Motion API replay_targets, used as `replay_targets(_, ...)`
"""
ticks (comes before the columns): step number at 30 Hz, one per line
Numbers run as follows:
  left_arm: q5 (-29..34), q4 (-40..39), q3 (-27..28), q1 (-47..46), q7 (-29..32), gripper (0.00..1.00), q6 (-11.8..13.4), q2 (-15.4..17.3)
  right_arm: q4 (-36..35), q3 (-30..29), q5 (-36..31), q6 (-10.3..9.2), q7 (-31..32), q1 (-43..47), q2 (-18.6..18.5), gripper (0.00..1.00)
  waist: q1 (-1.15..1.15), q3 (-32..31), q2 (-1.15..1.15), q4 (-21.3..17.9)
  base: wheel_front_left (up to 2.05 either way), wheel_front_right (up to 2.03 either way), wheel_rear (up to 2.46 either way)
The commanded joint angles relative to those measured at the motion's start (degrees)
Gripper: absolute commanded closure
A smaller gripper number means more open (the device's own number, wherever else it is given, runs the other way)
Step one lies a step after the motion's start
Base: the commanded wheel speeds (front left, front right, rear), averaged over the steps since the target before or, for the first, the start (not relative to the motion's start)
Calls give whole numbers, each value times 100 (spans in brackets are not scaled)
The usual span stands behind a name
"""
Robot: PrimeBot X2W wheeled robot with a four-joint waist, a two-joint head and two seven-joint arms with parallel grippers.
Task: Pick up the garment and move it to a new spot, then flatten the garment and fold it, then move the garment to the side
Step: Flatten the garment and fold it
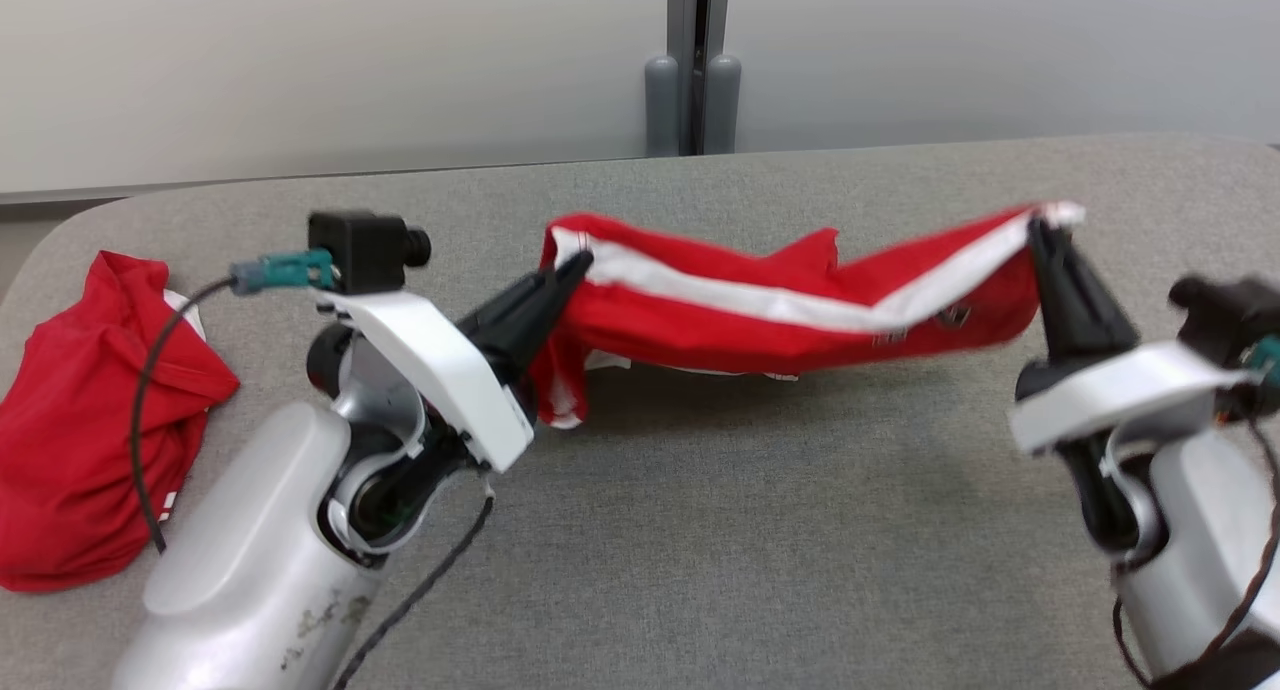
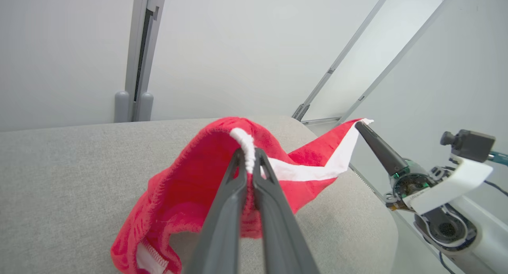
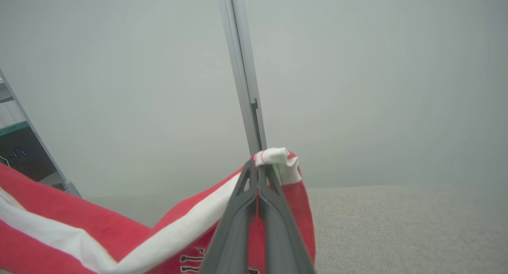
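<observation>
Garment stretched above grey desk. Sags at middle. Left claw clamped shut on one white-trimmed end, right claw clamped on the other.

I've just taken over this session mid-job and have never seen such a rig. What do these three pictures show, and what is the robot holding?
The wide picture comes from a camera on the robot's head, looking down on a grey table. The two white-and-silver limbs are its arms, each ending in a dark two-fingered claw. The other two pictures come from cameras on the wrists, each looking along that claw's own fingers. The left claw and the right claw are both shut on the white-trimmed edge of a pair of red shorts, one at each end. It hangs stretched between them over the table; whether its low part touches the surface I cannot tell. A second red cloth lies crumpled at the table's left edge, apart from both claws.
</observation>
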Motion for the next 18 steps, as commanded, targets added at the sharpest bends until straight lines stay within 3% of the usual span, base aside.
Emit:
replay_targets(1, 9, -141, 99, -178, -82, 100, -25, 51, -315, 50, 129, 0, 134, -221, -88, 100, 0, -69, 0, 17, 0, 0, 0)
replay_targets(10, 272, -571, 326, -973, -522, 100, 244, -291, -1526, -359, -283, 0, 868, -1193, -403, 100, 0, -380, 0, 238, 0, 0, 0)
replay_targets(18, 324, -921, 362, -1066, -492, 100, 427, -300, -2549, -1355, -984, 0, 1522, -842, 152, 100, 0, -607, 0, 321, 0, 0, 0)
